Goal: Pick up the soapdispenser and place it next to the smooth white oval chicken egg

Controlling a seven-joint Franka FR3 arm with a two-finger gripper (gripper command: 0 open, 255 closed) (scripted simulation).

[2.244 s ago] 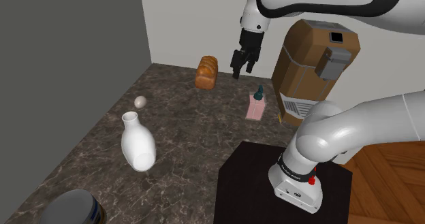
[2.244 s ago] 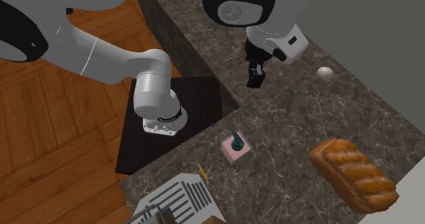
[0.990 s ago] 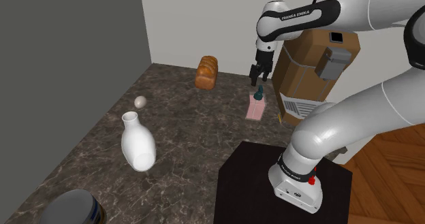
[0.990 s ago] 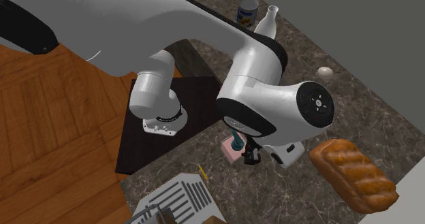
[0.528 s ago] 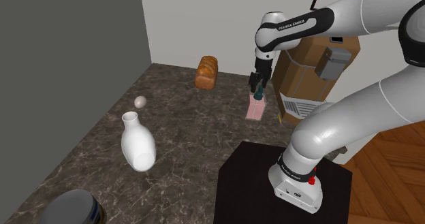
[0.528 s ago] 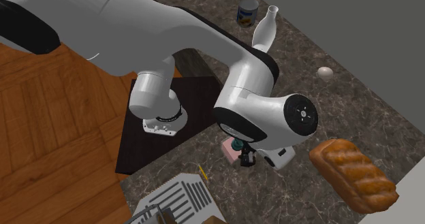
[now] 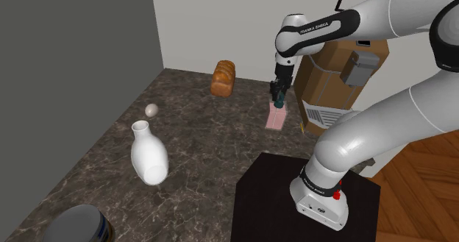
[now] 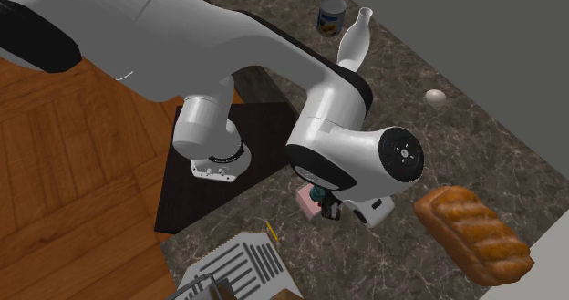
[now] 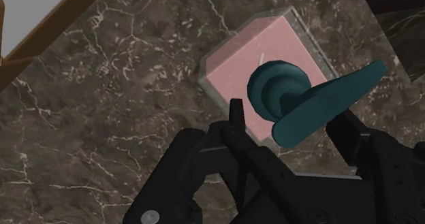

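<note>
The soap dispenser (image 7: 276, 116) is a pink block with a teal pump. It stands upright on the dark marble counter (image 7: 206, 137), beside the brown coffee machine. My gripper (image 7: 278, 98) has come down over it from above. In the wrist view the gripper (image 9: 289, 120) is open, one black finger on each side of the teal pump (image 9: 276, 86), both close to it and not plainly clasping it. From the second exterior view the arm hides most of the dispenser (image 8: 306, 201). The white egg (image 7: 151, 109) lies far off toward the shoulder view's left; it is also in the second exterior view, egg (image 8: 436, 97).
A bread loaf (image 7: 223, 78) lies near the back wall. The brown coffee machine (image 7: 335, 71) rises right beside the dispenser. A white vase (image 7: 149, 156) stands near the egg, and a dark can (image 7: 77, 226) sits at the counter's front corner. My stand (image 7: 294, 196) is at lower right.
The gripper came across from above the open counter and dropped onto the dispenser's pump. In the last half second its fingers drew in around the pump. The dispenser has not moved.
</note>
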